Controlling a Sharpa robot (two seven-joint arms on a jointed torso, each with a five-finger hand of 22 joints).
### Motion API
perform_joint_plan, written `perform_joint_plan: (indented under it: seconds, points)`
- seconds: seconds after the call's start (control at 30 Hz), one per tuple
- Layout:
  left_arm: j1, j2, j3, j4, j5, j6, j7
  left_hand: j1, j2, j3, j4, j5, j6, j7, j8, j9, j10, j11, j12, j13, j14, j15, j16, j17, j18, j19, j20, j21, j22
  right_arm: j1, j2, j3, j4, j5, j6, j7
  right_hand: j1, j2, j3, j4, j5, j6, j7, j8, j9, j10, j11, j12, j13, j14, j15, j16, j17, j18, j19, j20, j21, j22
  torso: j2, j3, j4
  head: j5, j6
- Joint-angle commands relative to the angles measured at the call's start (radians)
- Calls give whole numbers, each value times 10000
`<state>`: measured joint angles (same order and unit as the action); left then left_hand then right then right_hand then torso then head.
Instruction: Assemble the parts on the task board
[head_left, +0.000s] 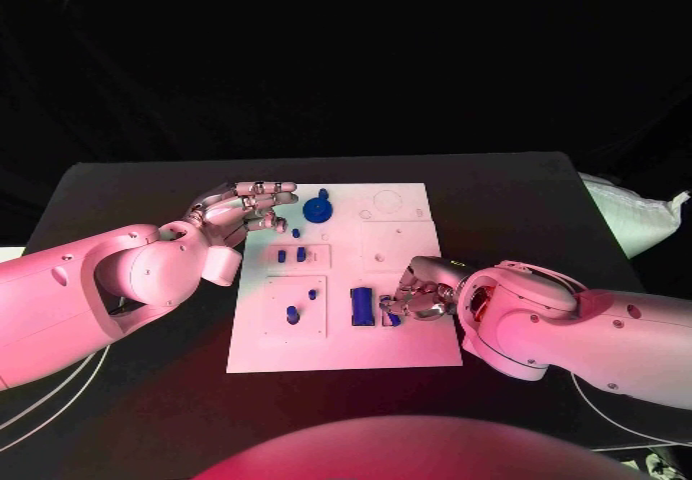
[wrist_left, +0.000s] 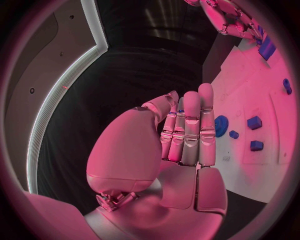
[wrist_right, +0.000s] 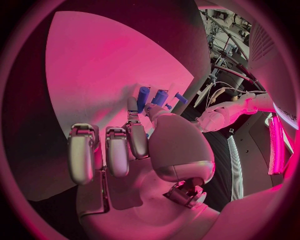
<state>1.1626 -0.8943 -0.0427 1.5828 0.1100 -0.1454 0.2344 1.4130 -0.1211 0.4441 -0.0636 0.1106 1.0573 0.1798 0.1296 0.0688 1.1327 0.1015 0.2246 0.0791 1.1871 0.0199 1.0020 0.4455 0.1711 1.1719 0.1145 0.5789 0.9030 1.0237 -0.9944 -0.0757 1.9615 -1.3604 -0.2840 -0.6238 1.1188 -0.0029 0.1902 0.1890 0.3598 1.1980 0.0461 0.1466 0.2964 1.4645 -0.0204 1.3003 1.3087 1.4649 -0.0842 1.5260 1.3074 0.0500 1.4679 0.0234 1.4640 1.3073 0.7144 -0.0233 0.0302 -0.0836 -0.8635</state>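
Observation:
The white task board lies mid-table. My left hand hovers at its far left corner, fingers straight and together, holding nothing, just short of a blue gear that the left wrist view also catches. Two blue square parts and two small blue pieces sit in the board's left recesses. My right hand is over the board's near right part, beside a large blue block. Its thumb and a finger pinch a small blue part, seen among blue pieces past its fingertips.
The black table has free room on both sides of the board. A white bag lies off the table's right edge. Cables hang at the near left. A small blue peg stands below the gear.

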Motion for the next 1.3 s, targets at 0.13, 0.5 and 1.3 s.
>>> perform_joint_plan:
  seconds: [0.13, 0.5, 1.3]
  points:
    - [0, 7, 6, 16, -81, 192, 31, 35, 101, 11, -65, 1, -61, -35, 35, -10, -99, -6, 58, -15, -2, -83, -60, -13, 115, 1, -60, -44, -11, -9, 40, -2, 7, -93, -11, 63, -83, 171, -55, 65, -18, 109, -2, 64, 25, 230, -84, 83, 1057, 916, -89, 72, 1884, -104, 381, -77, 37, 861, -5, -1, 5, 3, 5]
    - [0, 8, 6, 17, -116, 184, 31, 35, 101, 11, -65, 1, -61, -35, 35, -10, -99, -6, 58, -15, -2, -83, -60, -13, 115, 1, -60, -44, -11, -8, 62, -1, -16, -92, -35, 71, -157, 429, -38, 218, 88, 175, -41, 118, 57, 280, -115, 185, 1142, 921, -113, 85, 1913, -112, 398, -96, 59, 902, -7, -1, 5, 3, 19]
    - [1, 11, 5, -10, -124, 217, 2, 28, 119, 5, -74, 1, -52, -36, 45, -8, -118, -3, 70, -22, -17, -80, -66, -31, 114, -12, -58, -52, -12, 49, -450, 41, 357, 158, -303, 434, -559, -682, -1492, 489, -1063, -47, 40, 94, 97, 101, -42, -329, 967, 913, -64, 66, 1889, -90, 347, -90, -19, 804, -16, 3, -13, -47, 42]
